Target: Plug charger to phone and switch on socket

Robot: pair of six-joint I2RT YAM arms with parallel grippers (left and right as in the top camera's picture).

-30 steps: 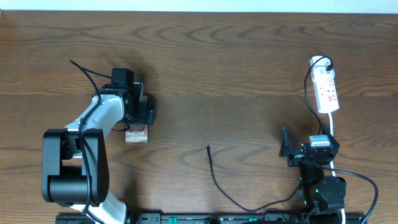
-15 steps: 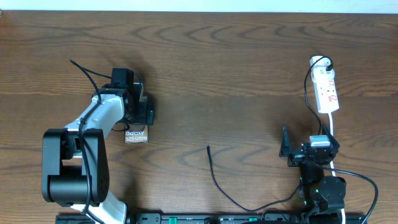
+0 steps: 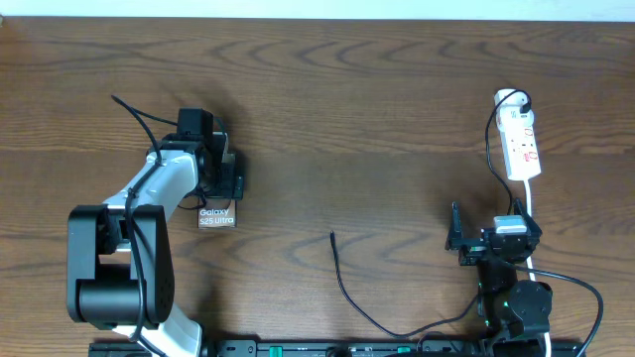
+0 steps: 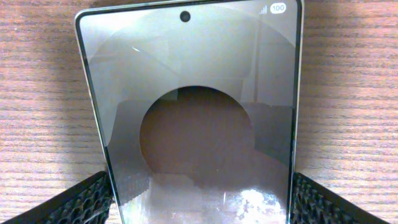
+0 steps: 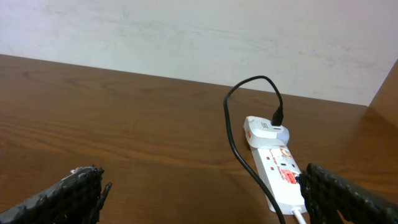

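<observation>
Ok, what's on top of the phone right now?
The left claw hangs over the phone, one finger at each long edge. From above it covers the far part; only the lettered end shows. Nothing lies on the visible screen. Whether the fingers grip it is unclear.

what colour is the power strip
The power strip is white with red markings, clearest in the right wrist view.
</observation>
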